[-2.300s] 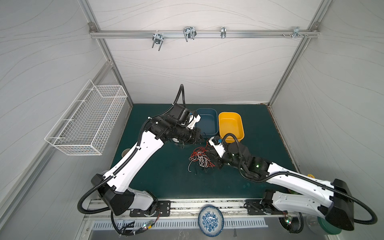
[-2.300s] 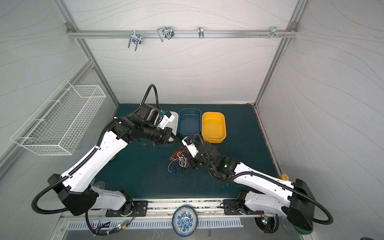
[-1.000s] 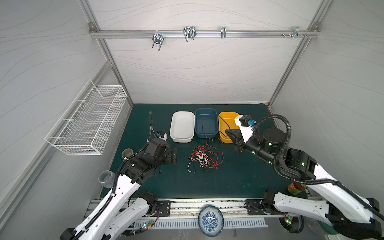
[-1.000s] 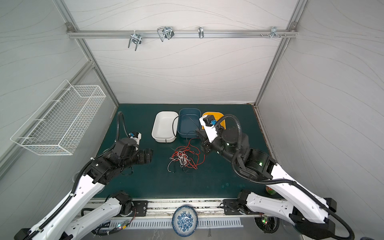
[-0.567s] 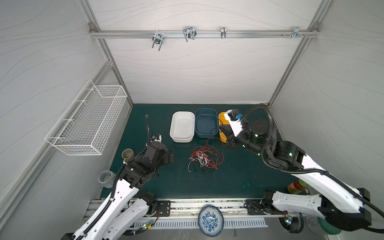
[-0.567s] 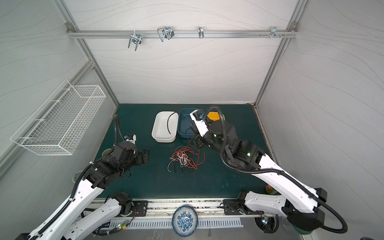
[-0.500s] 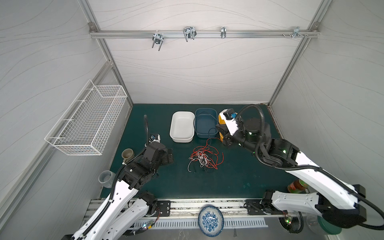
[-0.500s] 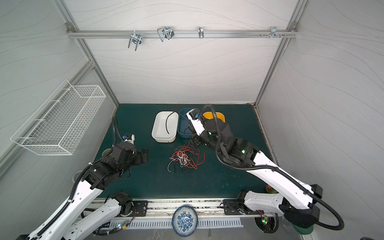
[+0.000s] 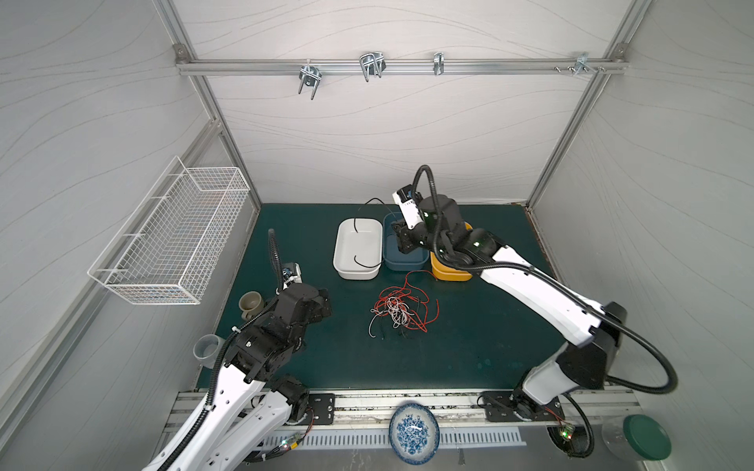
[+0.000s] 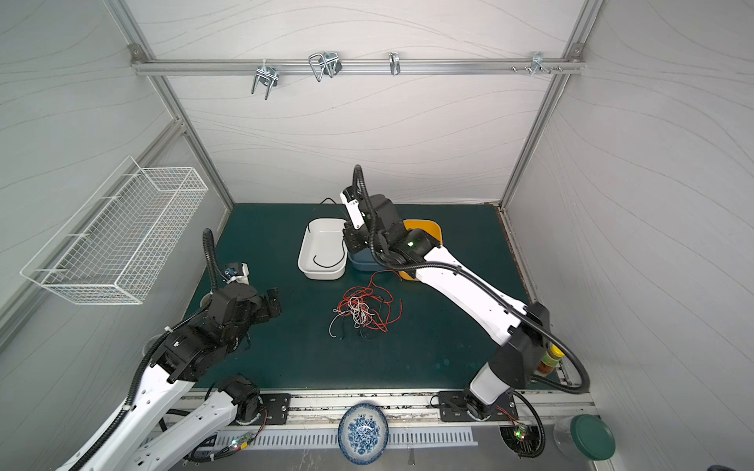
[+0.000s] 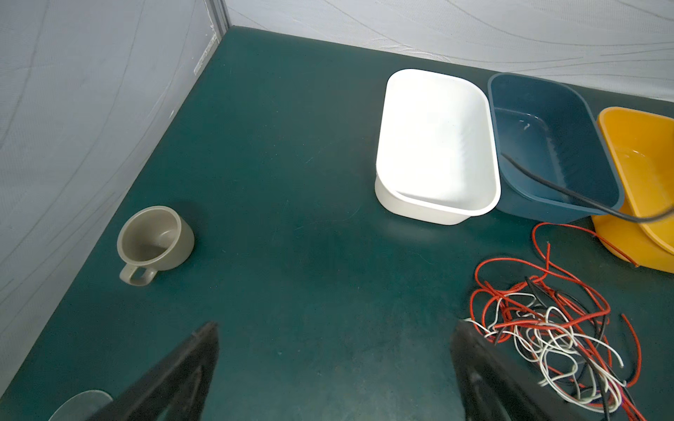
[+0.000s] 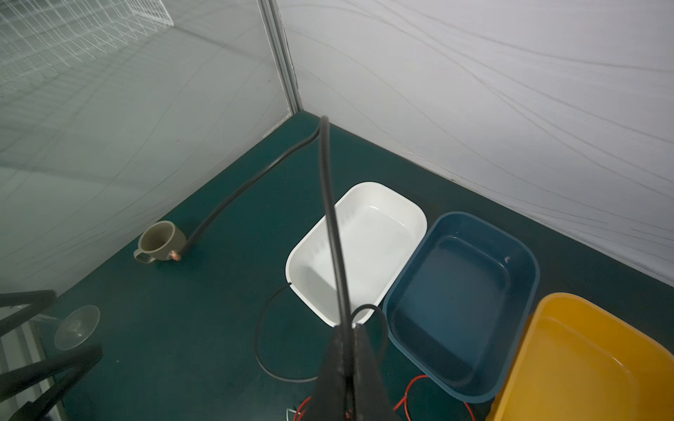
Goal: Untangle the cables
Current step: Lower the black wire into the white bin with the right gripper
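Found right arm stretched far forward, elbow raised, right gripper poised over the blue tray. Noted its jaws pinched together on a black cable arching up from the gripper and hanging over the white tray alongside. Found left arm folded low, left gripper spread wide, holding nothing, over bare worktop. Located the tangled cables on the worktop, off to the right of the left gripper, well apart from the right gripper.
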Controlling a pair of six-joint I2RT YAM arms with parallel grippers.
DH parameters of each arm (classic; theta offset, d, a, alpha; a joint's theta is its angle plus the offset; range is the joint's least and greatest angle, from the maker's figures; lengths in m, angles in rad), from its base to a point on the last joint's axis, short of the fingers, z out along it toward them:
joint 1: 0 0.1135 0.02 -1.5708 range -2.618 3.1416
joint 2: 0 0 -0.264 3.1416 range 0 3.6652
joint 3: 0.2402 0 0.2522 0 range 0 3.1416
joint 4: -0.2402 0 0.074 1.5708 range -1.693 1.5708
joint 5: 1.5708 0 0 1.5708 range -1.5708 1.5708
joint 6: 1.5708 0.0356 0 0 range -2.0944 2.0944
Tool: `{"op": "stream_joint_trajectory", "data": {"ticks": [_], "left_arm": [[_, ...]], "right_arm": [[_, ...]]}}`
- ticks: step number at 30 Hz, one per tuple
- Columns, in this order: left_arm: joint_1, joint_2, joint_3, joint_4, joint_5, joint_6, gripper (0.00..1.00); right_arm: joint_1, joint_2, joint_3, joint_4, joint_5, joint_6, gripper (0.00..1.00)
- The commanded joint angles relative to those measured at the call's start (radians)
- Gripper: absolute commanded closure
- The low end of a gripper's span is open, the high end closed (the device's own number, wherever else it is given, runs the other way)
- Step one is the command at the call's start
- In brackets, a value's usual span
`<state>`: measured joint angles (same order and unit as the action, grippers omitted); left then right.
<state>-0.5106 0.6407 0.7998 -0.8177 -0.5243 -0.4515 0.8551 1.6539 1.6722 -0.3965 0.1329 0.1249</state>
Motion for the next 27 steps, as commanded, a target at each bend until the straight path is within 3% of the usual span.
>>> {"op": "stream_joint_trajectory", "data": {"ticks": [1, 12, 18, 27], "left_arm": [[0.0, -0.003, -0.005, 0.027, -0.039, -0.018, 0.0], [-0.002, -0.009, -0.013, 0.041, -0.044, -0.009, 0.0], [-0.003, -0.015, -0.017, 0.047, -0.042, -0.006, 0.0], [-0.003, -0.018, -0.021, 0.054, -0.036, -0.001, 0.0]], "right_arm": [[-0.013, 0.132, 0.112, -0.024, -0.026, 0.043, 1.0], [-0.019, 0.452, 0.324, -0.05, 0.124, 0.03, 1.0], [-0.022, 0.586, 0.424, -0.112, 0.114, 0.038, 1.0], [-0.019, 0.668, 0.426, -0.117, 0.053, 0.107, 1.0]]}}
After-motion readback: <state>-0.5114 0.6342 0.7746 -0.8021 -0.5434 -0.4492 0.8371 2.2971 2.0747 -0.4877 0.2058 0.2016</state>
